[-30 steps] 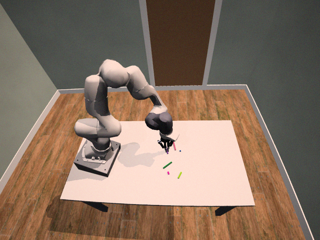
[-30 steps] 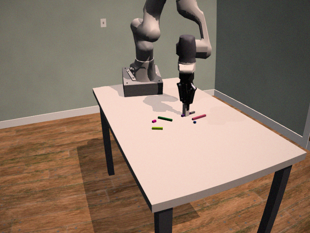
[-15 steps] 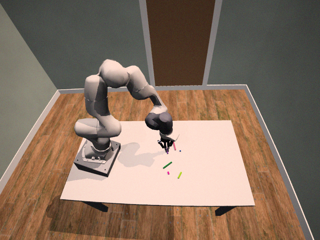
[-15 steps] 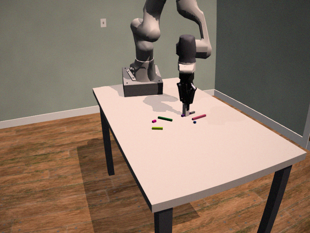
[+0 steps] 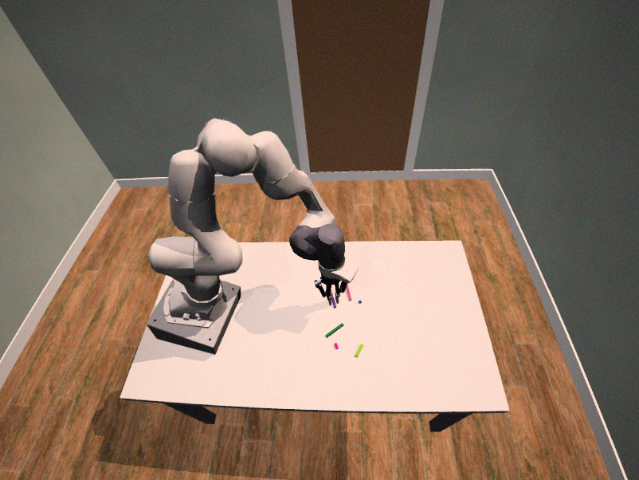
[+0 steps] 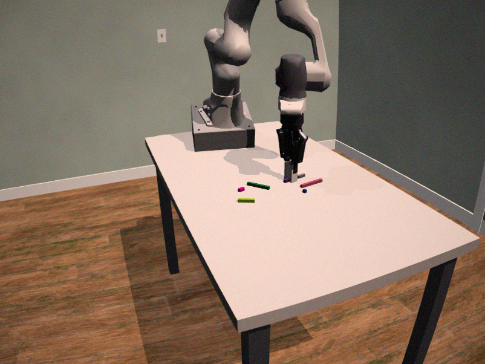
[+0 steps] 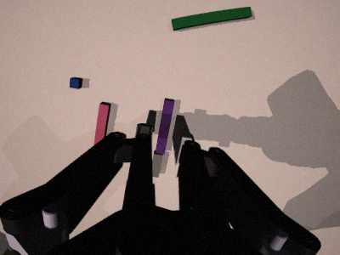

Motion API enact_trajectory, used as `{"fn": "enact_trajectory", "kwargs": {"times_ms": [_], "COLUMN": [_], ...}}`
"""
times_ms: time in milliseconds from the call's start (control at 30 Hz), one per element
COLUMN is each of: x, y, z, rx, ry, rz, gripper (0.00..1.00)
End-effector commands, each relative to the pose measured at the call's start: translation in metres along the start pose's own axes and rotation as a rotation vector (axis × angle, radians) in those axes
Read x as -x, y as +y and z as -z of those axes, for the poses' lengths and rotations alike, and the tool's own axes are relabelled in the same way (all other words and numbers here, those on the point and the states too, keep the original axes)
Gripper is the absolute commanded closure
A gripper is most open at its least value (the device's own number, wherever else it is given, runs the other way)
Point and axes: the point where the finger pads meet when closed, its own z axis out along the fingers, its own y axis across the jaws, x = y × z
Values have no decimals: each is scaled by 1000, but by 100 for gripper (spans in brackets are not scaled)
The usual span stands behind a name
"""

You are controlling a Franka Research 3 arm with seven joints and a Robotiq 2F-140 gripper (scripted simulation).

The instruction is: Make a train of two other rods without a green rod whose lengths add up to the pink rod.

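From left in the exterior view, my pincer (image 5: 333,300) (image 6: 290,180) (image 7: 164,124) stands slightly apart astride the purple rod (image 5: 334,302) (image 6: 286,180) (image 7: 166,123), likely freeing it against the grey rod (image 6: 301,175) (image 7: 157,166) so both match the pink rod (image 5: 348,293) (image 6: 311,182) (image 7: 102,123) farther right

White table (image 5: 423,330) (image 6: 332,242) (image 7: 263,55), scattered coloured rods, dark grey robot base (image 5: 227,330) (image 6: 223,141).

Between the black gripper's (image 5: 332,299) (image 6: 291,179) (image 7: 167,138) fingertips lies a purple rod (image 5: 334,300) (image 6: 286,180) (image 7: 165,125), darker across its middle, with a grey rod (image 6: 301,175) (image 7: 160,165) just beyond its end. Beside the gripper are a plain pink rod (image 5: 348,293) (image 6: 311,182) (image 7: 102,123) and a blue cube (image 5: 359,301) (image 6: 305,191) (image 7: 76,82). Farther from it are dark green (image 5: 334,330) (image 6: 257,185) (image 7: 212,18), magenta (image 5: 336,346) (image 6: 241,188) and lime (image 5: 358,350) (image 6: 245,200) rods.
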Motion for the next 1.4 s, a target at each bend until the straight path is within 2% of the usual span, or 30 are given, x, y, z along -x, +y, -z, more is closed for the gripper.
{"fn": "enact_trajectory", "kwargs": {"times_ms": [0, 300, 600, 1000, 1100, 1300, 1333, 1367], "x": [0, 0, 0, 0, 0, 0, 0, 0], "y": [-3, -3, -2, -2, -2, -2, -2, -2], "z": [1, 2, 17, 80, 88, 91, 91, 91], "rx": [-5, -5, -5, -5, -5, -5, -5, -5], "ry": [1, 1, 1, 1, 1, 1, 1, 1], "rz": [7, 7, 7, 7, 7, 7, 7, 7], "gripper": [85, 85, 85, 85, 85, 85, 0, 0]}}
